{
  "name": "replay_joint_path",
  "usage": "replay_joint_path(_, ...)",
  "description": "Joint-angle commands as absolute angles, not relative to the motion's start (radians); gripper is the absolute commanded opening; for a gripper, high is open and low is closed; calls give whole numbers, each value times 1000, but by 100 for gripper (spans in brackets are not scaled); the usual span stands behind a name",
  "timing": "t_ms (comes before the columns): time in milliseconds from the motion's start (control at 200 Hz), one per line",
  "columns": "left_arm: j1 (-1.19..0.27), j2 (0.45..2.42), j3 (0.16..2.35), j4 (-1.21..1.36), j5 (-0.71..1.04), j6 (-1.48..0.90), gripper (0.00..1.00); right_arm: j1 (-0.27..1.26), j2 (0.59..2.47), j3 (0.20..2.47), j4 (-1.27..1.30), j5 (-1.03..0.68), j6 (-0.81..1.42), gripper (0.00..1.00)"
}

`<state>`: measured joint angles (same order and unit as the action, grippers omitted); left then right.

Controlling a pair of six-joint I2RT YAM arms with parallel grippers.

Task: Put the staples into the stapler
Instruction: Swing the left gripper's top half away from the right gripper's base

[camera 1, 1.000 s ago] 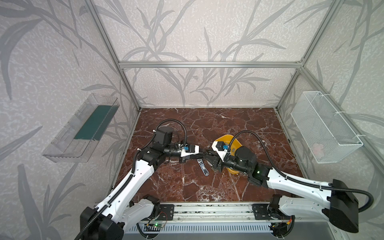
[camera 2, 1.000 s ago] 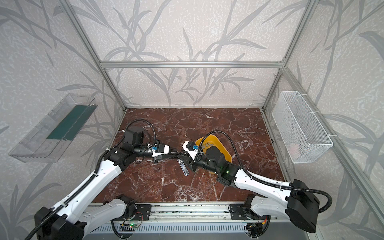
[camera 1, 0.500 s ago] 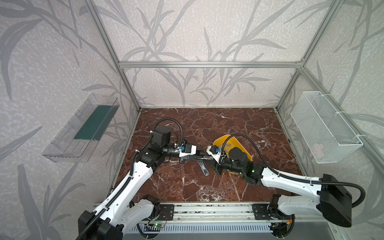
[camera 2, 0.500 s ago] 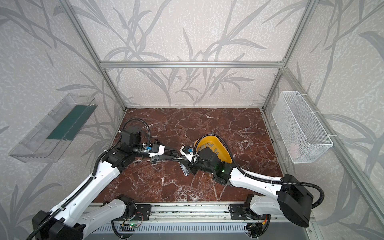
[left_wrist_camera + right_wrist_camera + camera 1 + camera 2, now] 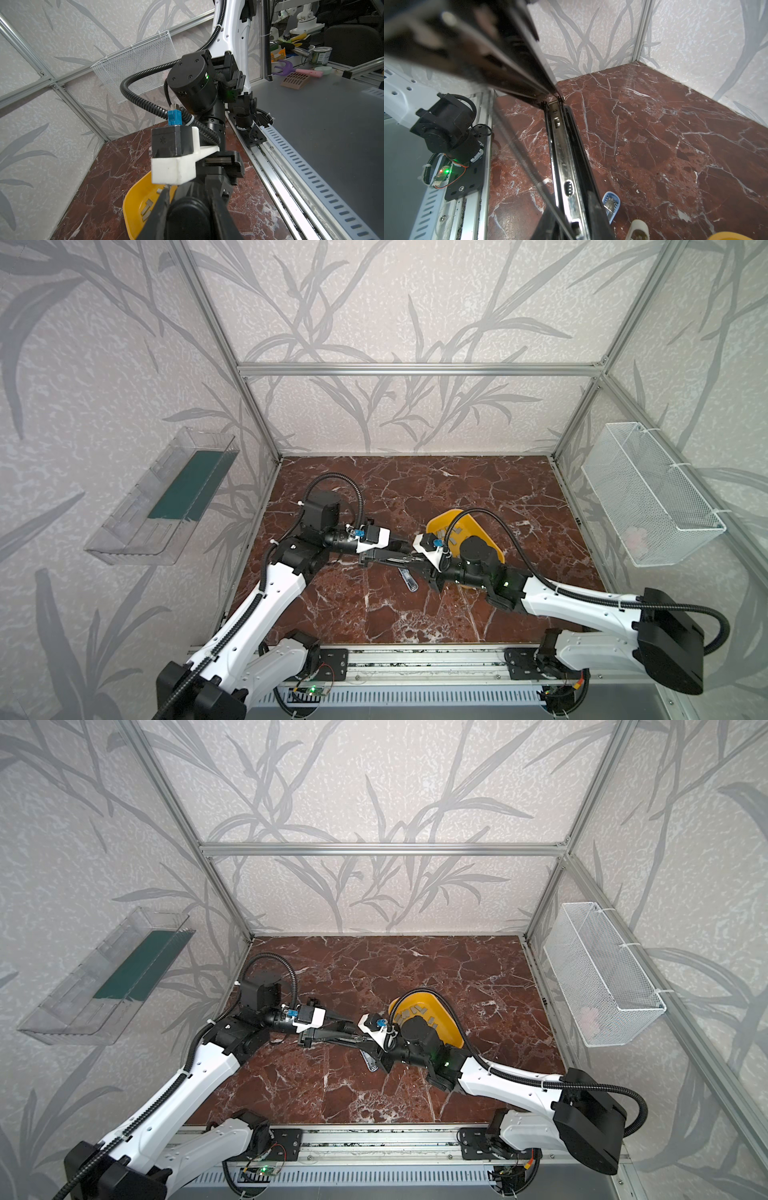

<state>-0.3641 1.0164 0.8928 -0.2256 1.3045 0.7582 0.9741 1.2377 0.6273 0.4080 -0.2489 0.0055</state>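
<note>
Step in hand: judged to be holding the stapler (image 5: 386, 559) open between both arms, before any strip goes in.
Stapler: black and roughly level across the middle. It appears to be held above the table (image 5: 374, 489). In the right wrist view its cover (image 5: 477, 41) is swung up from the hinge and the metal channel (image 5: 560, 145) faces up.
Left gripper (image 5: 188, 199): fingers closed on the stapler's rounded rear end.
Right gripper (image 5: 420, 569): at the opposite end, fingers narrow on either side of the channel. It cannot be told whether they actually pinch it.
Staples (image 5: 409, 1014): small grey strips lying loose in the yellow tray (image 5: 449, 1027), which the right arm partly hides. Neither gripper holds one, and it cannot be told whether the channel already contains any.
Bystander: a small blue stapler (image 5: 407, 583) lies on the table just below the black one, untouched.
Doing it well: the left grip should stay firm and level so the channel faces up and the cover stands clear. The right arm is nearer the tray, so it suits fetching. A strip is best pinched across its long sides, legs down, and lowered in line with the channel.
Risks: the cover may drop shut once it is unsupported. The stapler may twist in a one-ended grip. A thin strip may tilt or break under a hard pinch.
</note>
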Motion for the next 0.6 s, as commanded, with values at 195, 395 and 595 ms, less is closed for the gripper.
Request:
replay_joint_path(195,-348,1008,905,1,1399,727,0,984,1239,584,445,-314,25,24)
replay_joint_path(395,-347,1006,904,5,1400,718,0,984,1244,577,465,-315,18,19)
replay_joint_path(595,-295,1024,905,9,1407,712,0,983,1228,565,466,-321,2,0)
